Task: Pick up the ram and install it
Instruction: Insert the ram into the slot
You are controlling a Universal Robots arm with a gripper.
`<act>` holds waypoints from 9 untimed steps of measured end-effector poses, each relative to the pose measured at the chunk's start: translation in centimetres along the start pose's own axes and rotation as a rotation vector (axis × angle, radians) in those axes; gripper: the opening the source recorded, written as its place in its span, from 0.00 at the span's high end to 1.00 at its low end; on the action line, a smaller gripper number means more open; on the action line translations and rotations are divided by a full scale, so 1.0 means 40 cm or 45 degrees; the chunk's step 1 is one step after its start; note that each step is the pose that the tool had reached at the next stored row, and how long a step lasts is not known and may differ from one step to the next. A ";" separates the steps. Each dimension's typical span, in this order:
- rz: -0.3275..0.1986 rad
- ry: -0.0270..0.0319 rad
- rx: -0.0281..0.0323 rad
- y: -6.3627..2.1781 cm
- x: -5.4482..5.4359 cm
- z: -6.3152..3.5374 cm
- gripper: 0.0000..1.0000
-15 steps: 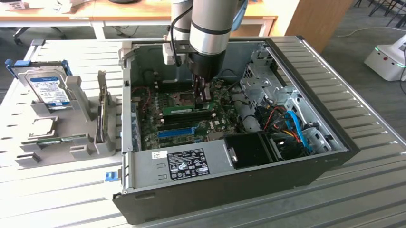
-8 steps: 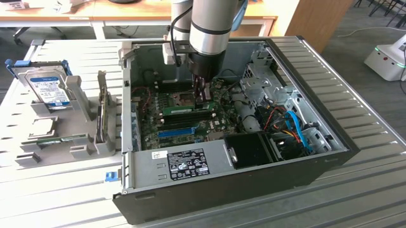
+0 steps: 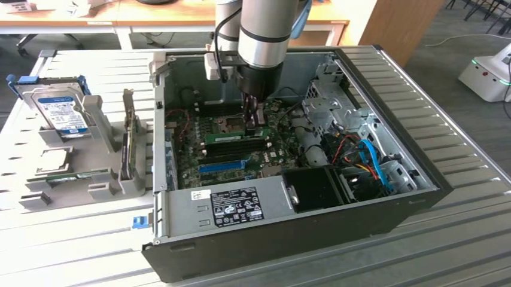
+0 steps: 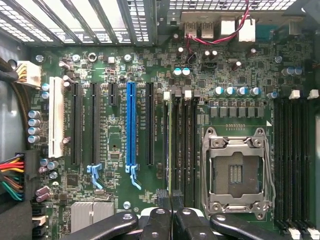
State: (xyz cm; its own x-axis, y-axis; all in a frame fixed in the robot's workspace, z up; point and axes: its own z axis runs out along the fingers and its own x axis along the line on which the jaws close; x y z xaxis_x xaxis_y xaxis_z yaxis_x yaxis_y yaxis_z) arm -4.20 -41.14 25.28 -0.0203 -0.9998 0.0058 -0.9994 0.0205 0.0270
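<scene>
The ram [image 3: 231, 136] is a thin green stick standing on edge along a black memory slot on the motherboard [image 3: 209, 156] inside the open computer case. In the wrist view the ram [image 4: 170, 145] appears edge-on as a narrow line running straight away from the fingertips. My gripper [image 3: 256, 124] hangs straight down over the stick's end on the exterior view's right. Its black fingers [image 4: 161, 212] are pressed together on the ram's top edge, gripper [image 4: 171, 206]. I cannot tell whether the stick is fully seated.
A long blue slot [image 4: 131, 125] and black card slots lie beside the memory slots, opposite the empty CPU socket [image 4: 235, 172]. Outside the case, a silver hard drive [image 3: 62, 113] stands in a grey holder [image 3: 100, 182]. The power supply [image 3: 239, 206], drive bays and cables [image 3: 371, 158] crowd the case's near side.
</scene>
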 end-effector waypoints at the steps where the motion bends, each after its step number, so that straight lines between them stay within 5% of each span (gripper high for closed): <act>1: 0.000 0.0000 0.0000 0.000 0.000 0.000 0.88; 9: 0.000 0.0000 -0.0001 -0.004 0.000 0.000 0.88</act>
State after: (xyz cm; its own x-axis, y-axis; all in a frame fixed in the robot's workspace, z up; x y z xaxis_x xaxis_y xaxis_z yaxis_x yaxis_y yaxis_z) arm -4.05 -41.13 25.28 -0.0203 -0.9998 0.0058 -0.9994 0.0205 0.0271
